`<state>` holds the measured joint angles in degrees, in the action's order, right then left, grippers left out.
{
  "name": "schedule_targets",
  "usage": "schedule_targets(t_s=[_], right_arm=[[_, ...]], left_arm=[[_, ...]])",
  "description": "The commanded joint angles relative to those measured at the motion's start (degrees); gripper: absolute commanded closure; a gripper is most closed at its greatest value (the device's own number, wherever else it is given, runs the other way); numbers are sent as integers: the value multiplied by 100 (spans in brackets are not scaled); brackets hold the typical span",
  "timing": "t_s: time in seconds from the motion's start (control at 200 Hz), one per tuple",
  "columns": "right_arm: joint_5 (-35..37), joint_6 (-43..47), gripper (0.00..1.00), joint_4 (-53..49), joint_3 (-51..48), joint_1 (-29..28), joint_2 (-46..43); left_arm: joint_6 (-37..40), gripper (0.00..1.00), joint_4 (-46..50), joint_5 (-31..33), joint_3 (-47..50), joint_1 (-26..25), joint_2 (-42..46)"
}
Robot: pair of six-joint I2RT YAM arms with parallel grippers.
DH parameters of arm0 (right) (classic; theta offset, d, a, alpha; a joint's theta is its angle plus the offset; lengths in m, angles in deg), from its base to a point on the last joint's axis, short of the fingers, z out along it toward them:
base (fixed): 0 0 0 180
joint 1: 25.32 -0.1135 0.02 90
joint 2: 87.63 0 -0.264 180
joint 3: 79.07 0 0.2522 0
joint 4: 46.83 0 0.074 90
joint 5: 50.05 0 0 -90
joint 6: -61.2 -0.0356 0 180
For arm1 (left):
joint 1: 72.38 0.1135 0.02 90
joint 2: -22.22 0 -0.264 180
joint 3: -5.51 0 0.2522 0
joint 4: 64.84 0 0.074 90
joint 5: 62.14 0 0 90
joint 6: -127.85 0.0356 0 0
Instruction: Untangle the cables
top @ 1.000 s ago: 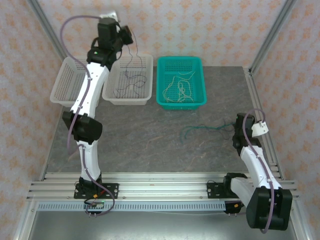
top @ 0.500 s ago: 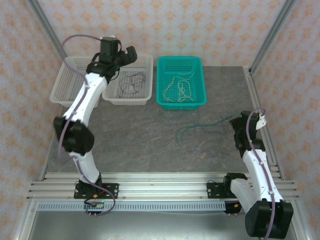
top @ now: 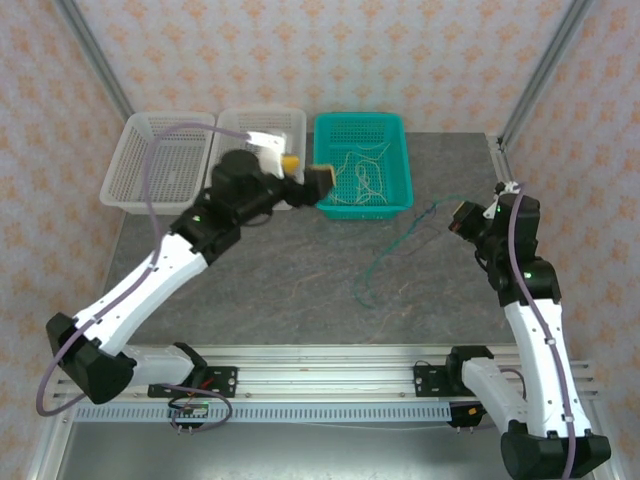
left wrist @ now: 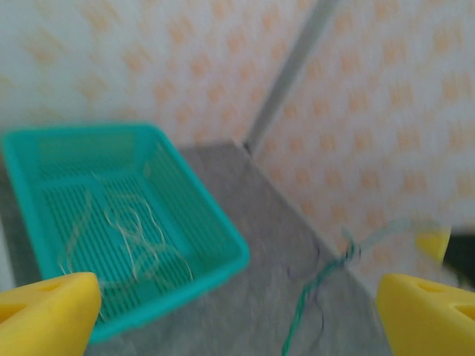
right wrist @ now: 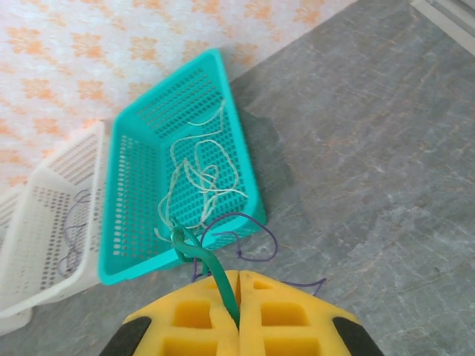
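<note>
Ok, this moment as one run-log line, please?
left gripper: open, empty, near teal basket | right gripper: shut on green cable | cream cables: in teal basket

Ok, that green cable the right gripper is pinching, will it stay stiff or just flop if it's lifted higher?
Probably floppy: the green cable trails in a loose, wavy curve from the shut right gripper down onto the table. Likely very light too, being so thin, so its tail should drag along easily rather than resist.

- Teal basket (top: 362, 207), cream-white cables (right wrist: 200, 178).
- One green cable (right wrist: 180, 239), one dark purple cable (right wrist: 236, 216).
- Yellow pads (right wrist: 194, 315).
- Pink wall (top: 350, 50) with orange flowers (tiny ones).
- Grey swirly table (top: 300, 270).
</note>
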<state>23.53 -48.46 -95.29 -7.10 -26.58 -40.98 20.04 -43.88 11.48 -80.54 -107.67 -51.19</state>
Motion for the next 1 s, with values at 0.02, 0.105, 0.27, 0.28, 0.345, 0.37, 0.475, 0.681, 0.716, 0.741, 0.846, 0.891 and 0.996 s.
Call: schedule_targets(t_s=[0.02,0.105,0.27,0.28,0.345,0.37,0.475,0.681,0.716,0.741,0.846,0.891,0.996], right_arm=[[-704,47,100,-97,341,-118,-42],[-897,-137,100,112,382,-197,-42],[-1645,-30,100,462,321,-252,-86],[-1697,8,100,499,304,-252,-97],[-2026,262,100,725,163,-261,-200],[-2126,388,100,842,84,-269,-255],[-2511,734,100,1461,-254,-270,-524],[-3537,1442,100,2176,-481,-287,-597],[-3645,1580,100,2120,-433,-287,-545],[-3740,1667,100,2092,-411,-296,-508],[-4137,2073,100,2035,-346,-329,-395],[-4242,2272,100,2033,-345,-368,-372],[-4355,2629,100,1969,-333,-477,-307]], left_arm=[[429,5,-702,-499,440,-607,-161],[391,6,-902,-556,534,-922,-508],[549,7,-1113,-106,510,-1262,-1107],[554,8,-1141,-92,515,-1264,-1130],[720,11,-1278,101,585,-1265,-1242],[819,15,-1320,161,615,-1267,-1274],[1461,29,-1405,314,746,-1267,-1405],[2890,27,-1464,1075,1243,-1254,-1007],[3147,25,-1539,1135,1383,-1258,-840],[3326,24,-1555,1196,1452,-1253,-742],[4051,19,-1151,1320,1456,-1258,-502],[4326,18,-947,1383,1428,-1256,-452],[4784,16,-782,1493,1460,-1253,-338]])
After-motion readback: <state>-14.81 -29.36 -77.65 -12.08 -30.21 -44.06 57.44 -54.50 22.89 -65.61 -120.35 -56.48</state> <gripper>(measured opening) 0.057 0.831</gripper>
